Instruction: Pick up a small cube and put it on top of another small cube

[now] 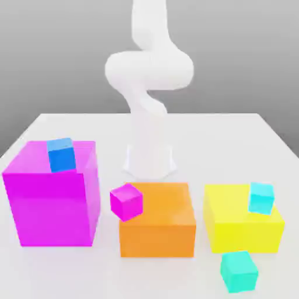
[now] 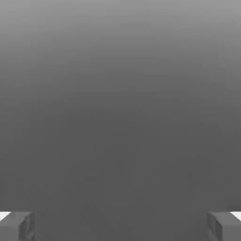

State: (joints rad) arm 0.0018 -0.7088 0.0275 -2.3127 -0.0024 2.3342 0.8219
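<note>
The small teal-green cube (image 1: pixel 239 271) lies on the white table (image 1: pixel 263 134) at the near edge, just in front of the yellow box. The small magenta cube (image 1: pixel 126 201) rests tilted at the near left corner of the orange box, on top of the box and overhanging its left edge. My white arm (image 1: pixel 149 70) rises from its base behind the orange box and bends upward out of the exterior view. In the hand view my gripper (image 2: pixel 120 228) is open, its grey fingertips (image 2: pixel 16 226) far apart with nothing between them, facing a plain grey background.
A large magenta box (image 1: pixel 52 198) stands at the exterior view's left with a small blue cube (image 1: pixel 61 155) on top. An orange box (image 1: pixel 159 225) sits in the middle. A yellow box (image 1: pixel 236 225) at the right carries a pale cyan cube (image 1: pixel 261 197).
</note>
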